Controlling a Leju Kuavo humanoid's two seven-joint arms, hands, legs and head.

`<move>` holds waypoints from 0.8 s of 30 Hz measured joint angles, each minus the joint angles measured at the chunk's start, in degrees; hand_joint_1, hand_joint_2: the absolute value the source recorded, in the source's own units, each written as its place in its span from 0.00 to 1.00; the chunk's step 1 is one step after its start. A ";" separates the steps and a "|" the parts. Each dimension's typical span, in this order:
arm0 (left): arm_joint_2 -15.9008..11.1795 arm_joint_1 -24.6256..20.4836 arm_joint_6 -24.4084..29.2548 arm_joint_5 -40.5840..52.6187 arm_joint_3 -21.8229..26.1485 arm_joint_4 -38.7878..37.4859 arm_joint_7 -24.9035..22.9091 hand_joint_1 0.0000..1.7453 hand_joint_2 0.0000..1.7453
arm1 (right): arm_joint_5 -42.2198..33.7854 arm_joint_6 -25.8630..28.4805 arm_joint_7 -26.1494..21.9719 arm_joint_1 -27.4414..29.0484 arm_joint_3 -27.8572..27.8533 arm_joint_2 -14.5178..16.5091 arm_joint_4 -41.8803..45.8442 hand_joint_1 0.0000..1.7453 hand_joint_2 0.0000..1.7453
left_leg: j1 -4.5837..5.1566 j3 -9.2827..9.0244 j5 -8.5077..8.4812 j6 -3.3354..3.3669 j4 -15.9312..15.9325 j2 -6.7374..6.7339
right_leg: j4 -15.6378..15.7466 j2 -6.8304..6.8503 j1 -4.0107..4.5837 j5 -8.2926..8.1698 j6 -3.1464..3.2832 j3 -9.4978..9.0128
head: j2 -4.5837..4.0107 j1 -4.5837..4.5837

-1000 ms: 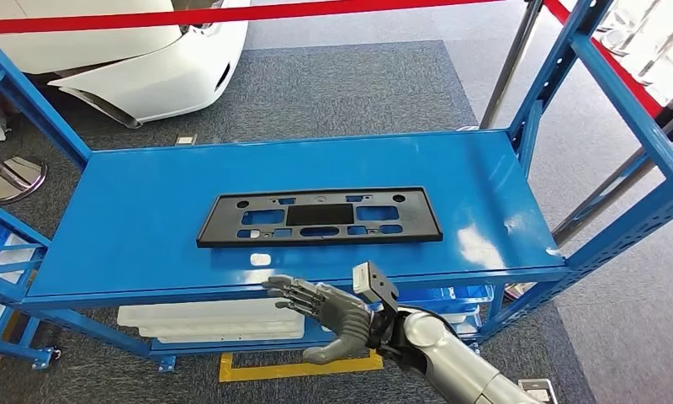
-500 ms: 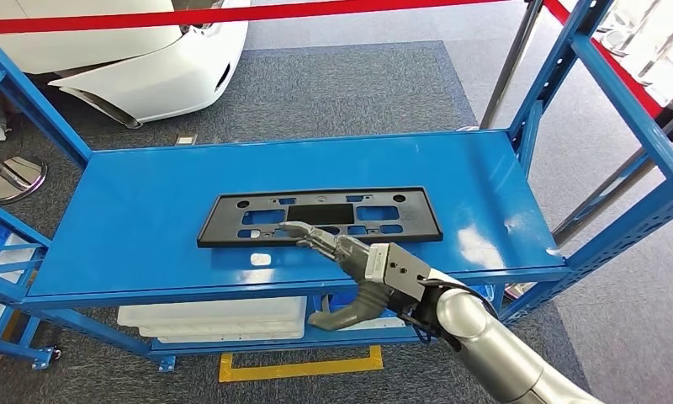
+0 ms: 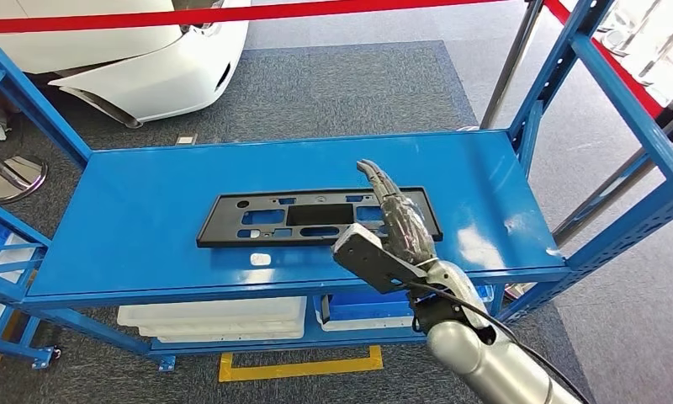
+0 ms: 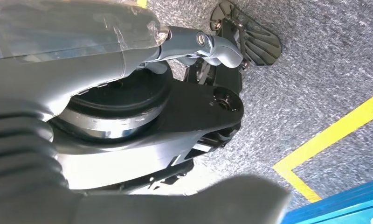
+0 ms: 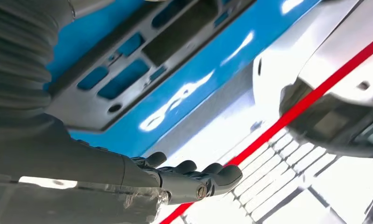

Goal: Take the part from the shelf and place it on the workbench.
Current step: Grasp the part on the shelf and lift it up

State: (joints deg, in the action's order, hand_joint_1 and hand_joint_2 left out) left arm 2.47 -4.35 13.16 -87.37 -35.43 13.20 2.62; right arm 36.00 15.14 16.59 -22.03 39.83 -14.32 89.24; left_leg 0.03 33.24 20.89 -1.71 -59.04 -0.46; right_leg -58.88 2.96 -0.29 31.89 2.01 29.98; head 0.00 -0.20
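High head view down onto shelf [image 3: 148,210]; close right-wrist view sharing it.

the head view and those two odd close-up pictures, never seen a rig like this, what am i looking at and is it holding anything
This is a humanoid robot with two silver arms. The head view looks down from high on its body at a blue metal shelf. A flat black plastic part with cut-out holes lies on it. The right robot hand reaches over the part's right end, fingers stretched out, holding nothing. The other two pictures come from cameras at the wrists. The right wrist view shows that hand's fingers above the part. The left wrist view looks down at the grey carpet with a yellow line; the left hand is open.
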 joint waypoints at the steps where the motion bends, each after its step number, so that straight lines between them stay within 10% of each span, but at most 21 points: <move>1: 0.00 -0.04 -0.02 0.23 -0.02 0.00 -0.26 0.00 1.00 | 2.37 0.54 0.78 0.37 0.12 0.30 -0.30 0.00 1.00 | 0.00 0.00 0.00 0.00 0.00 0.00 | 0.00 0.00 0.01 0.00 0.00 0.00 | 0.00 -0.01; 24: 0.00 -0.32 -0.09 -0.08 -0.59 -0.02 -0.70 0.00 1.00 | 10.95 -2.95 5.76 1.02 3.70 5.65 -12.49 0.00 1.00 | 0.01 0.04 0.00 0.00 0.01 0.03 | 0.00 0.03 0.01 0.00 0.00 0.00 | 0.00 0.03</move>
State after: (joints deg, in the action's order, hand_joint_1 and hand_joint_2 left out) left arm 2.47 -4.67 13.07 -87.45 -36.02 13.18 1.92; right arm 46.95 12.20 22.35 -21.00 43.53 -8.68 76.75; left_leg 0.04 33.28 20.88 -1.71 -59.02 -0.43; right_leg -58.88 2.99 -0.28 31.89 2.00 29.98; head 0.00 -0.16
